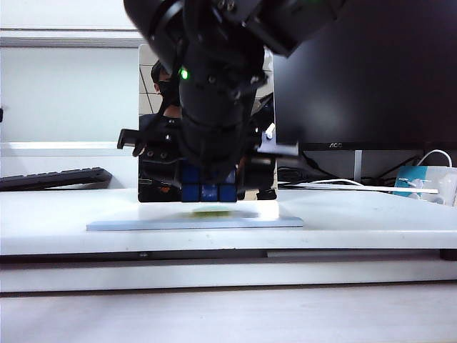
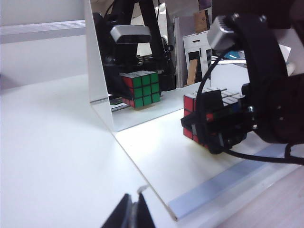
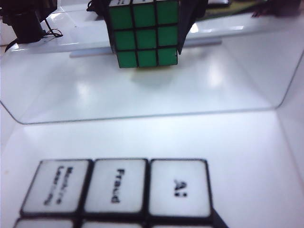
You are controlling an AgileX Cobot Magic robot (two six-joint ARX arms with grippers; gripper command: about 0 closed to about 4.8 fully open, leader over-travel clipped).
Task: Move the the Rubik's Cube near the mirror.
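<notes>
The Rubik's Cube (image 1: pixel 208 190) hangs just above the pale-blue base (image 1: pixel 128 224), blue face toward the exterior camera, close in front of the mirror (image 1: pixel 146 78). My right gripper (image 1: pixel 208 170) reaches down from above and is shut on it. In the left wrist view the cube (image 2: pixel 199 116) sits between the right gripper's black fingers (image 2: pixel 223 135), and the mirror (image 2: pixel 156 61) reflects its green face. In the right wrist view the cube's white lettered face (image 3: pixel 116 187) fills the foreground before the mirror (image 3: pixel 142 95). My left gripper (image 2: pixel 134 211) is shut and empty, over the table left of the base.
A black AOC monitor (image 1: pixel 364 71) stands behind right of the mirror. A black keyboard (image 1: pixel 53 177) lies at the back left. Cables and a white-and-teal box (image 1: pixel 425 182) sit at the back right. The table's front edge (image 1: pixel 228 250) runs across the view.
</notes>
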